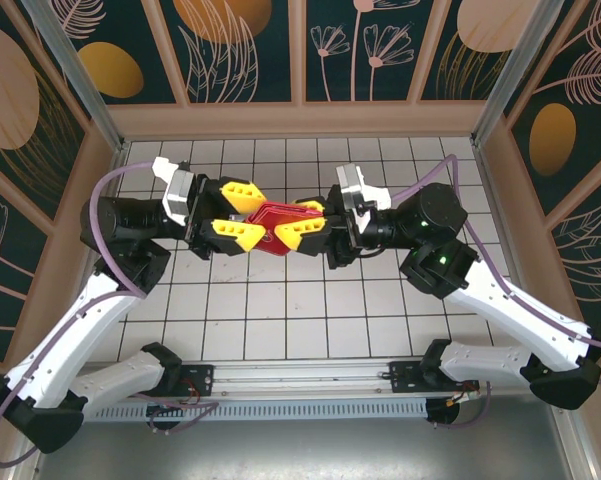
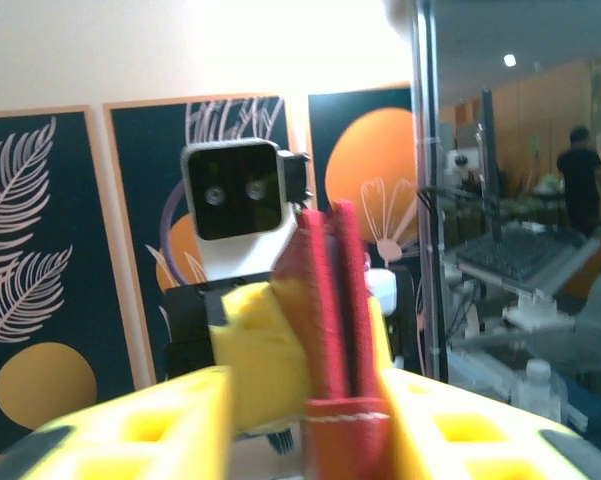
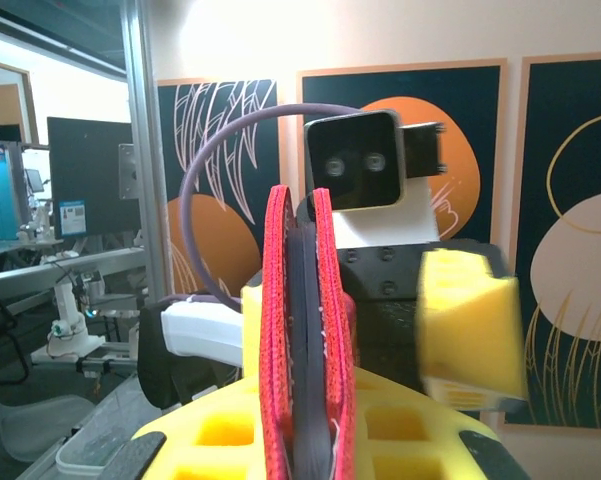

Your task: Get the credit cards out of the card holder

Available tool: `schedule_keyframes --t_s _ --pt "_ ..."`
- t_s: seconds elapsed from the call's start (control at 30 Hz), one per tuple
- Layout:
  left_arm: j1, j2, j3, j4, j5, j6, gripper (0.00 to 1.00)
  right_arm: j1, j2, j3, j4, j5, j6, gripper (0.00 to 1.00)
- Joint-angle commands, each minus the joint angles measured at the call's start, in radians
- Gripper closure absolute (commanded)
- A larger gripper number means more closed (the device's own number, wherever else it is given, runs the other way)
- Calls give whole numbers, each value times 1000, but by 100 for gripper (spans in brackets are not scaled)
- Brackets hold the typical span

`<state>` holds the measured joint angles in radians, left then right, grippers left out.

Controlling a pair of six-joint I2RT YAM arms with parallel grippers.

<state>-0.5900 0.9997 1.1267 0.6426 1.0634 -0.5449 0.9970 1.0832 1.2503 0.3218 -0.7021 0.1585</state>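
Observation:
The red card holder point(image 1: 273, 222) hangs in the air between both arms, folded, edge-on to each wrist camera. My right gripper point(image 1: 302, 218) is shut on its right end; in the right wrist view the card holder point(image 3: 302, 330) stands upright between the yellow fingers point(image 3: 210, 430), with a dark grey layer point(image 3: 306, 300) between its red covers. My left gripper point(image 1: 242, 212) is open around the left end. In the left wrist view the card holder point(image 2: 340, 300) rests against the right-hand finger point(image 2: 460, 430), with a gap to the other. The credit cards are hidden inside.
White tiled floor point(image 1: 280, 310) lies below, enclosed by patterned walls point(image 1: 240, 50). Both arm bases sit at the near rail point(image 1: 300, 375). A purple cable point(image 1: 110, 250) loops beside the left arm. The left gripper's yellow finger point(image 3: 470, 320) stands close beside the card holder in the right wrist view.

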Motion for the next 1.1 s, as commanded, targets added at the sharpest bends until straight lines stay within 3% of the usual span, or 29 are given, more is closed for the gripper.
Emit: schedule_keyframes --t_s 0.0,0.5,0.9,1.07 --pt "-1 9 -47 103 -75 -75 53 20 -5 2 27 6 -9 100" --pt "-1 -98 -87 73 35 -47 38 15 -46 -28 79 30 80 100" --pt "-2 -60 -58 41 29 -11 52 12 -35 -27 148 -11 161 100" --pt "-1 -47 -42 67 31 -23 52 12 -32 -36 146 -5 161 100"
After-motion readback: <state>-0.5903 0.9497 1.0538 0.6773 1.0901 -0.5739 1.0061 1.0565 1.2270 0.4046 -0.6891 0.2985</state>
